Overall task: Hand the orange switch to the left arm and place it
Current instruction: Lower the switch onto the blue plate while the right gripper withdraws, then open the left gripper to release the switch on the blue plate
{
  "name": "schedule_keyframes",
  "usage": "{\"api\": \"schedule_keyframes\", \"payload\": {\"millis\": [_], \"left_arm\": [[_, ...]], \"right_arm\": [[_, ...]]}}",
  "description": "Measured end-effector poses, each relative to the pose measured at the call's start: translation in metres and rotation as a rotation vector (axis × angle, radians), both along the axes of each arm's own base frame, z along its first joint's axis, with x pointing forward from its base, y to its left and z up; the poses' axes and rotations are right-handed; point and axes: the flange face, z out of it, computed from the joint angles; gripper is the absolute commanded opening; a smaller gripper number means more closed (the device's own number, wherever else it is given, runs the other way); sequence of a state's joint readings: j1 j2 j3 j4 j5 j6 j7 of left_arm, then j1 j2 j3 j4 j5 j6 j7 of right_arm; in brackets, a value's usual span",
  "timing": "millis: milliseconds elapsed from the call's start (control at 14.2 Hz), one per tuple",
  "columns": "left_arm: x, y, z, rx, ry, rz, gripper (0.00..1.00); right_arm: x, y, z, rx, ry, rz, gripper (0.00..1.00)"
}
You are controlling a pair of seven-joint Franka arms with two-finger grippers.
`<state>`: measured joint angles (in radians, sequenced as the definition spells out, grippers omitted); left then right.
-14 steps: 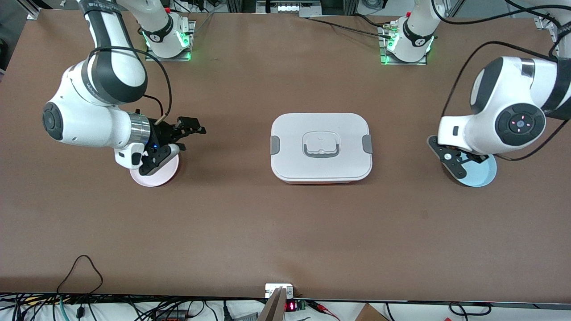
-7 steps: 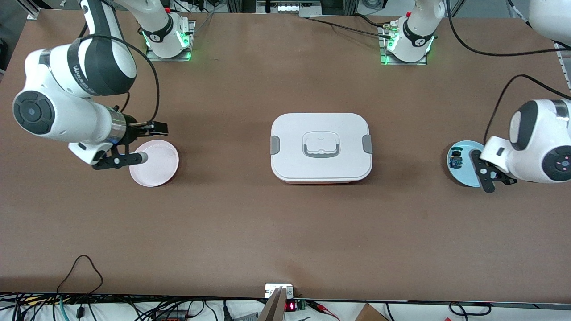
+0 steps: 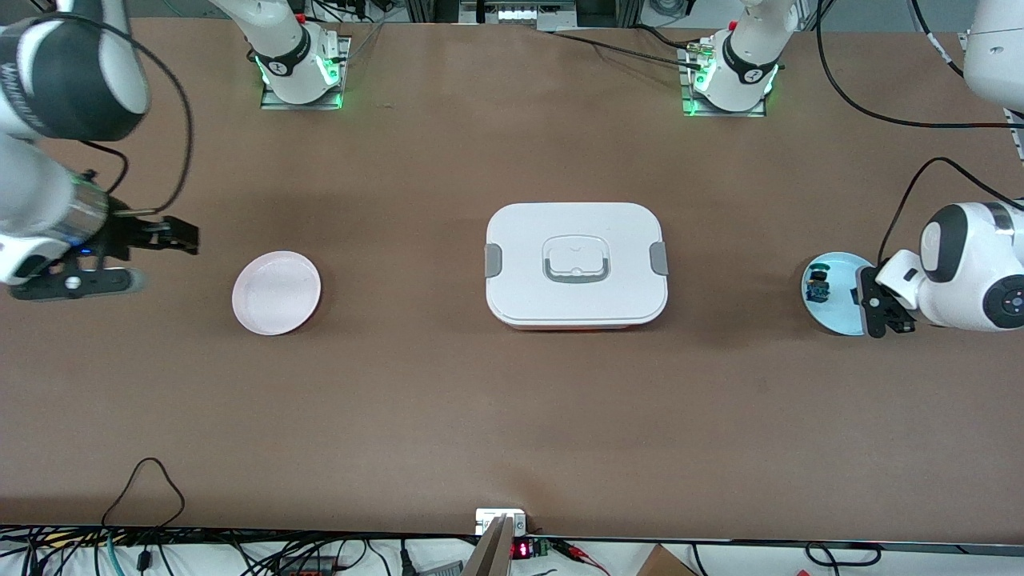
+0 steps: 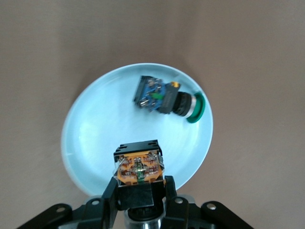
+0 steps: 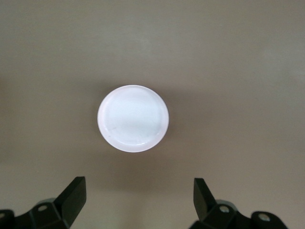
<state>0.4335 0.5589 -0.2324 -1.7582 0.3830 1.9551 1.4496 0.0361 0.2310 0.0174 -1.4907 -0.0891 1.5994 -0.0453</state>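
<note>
The left gripper [image 4: 140, 198] is clamped on the orange switch [image 4: 138, 168], just over the blue plate [image 4: 90, 138] at the left arm's end of the table — lower it and set it down on the plate. The right gripper [image 5: 138, 198] hangs near the pink plate [image 5: 133, 118], jaws apart — its part done.

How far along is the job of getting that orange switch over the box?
Nearly there. Done: the left gripper has shut on the orange switch and holds it above the blue plate, where the blue-green switch remains. Left: lowering it onto the blue plate and letting go; the right gripper is open near the bare pink plate.
</note>
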Motion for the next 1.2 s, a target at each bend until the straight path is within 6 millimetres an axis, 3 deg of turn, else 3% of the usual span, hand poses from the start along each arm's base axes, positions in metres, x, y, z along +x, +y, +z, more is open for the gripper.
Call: {"api": "schedule_keyframes", "payload": {"millis": [141, 352, 634, 987, 1198], "left_arm": [[-0.003, 0.006, -0.016, -0.02, -0.014, -0.015, 0.13], [-0.005, 0.02, -0.032, -0.049, -0.029, -0.039, 0.14], [-0.003, 0.019, -0.044, -0.061, -0.048, -0.048, 0.2], [-0.004, 0.022, -0.049, -0.061, -0.049, -0.063, 0.2], [-0.003, 0.024, -0.048, -0.05, -0.043, -0.12, 0.22]], "right_arm": [[0.0, -0.01, 0.001, 0.001, 0.001, -0.014, 1.0], [-0.007, 0.001, -0.004, 0.004, -0.009, 0.003, 1.0], [-0.02, 0.003, -0.003, 0.003, -0.037, -0.009, 1.0], [-0.02, -0.001, 0.003, 0.004, -0.056, -0.023, 1.0], [-0.02, -0.009, 0.021, 0.045, -0.091, -0.054, 1.0]]}}
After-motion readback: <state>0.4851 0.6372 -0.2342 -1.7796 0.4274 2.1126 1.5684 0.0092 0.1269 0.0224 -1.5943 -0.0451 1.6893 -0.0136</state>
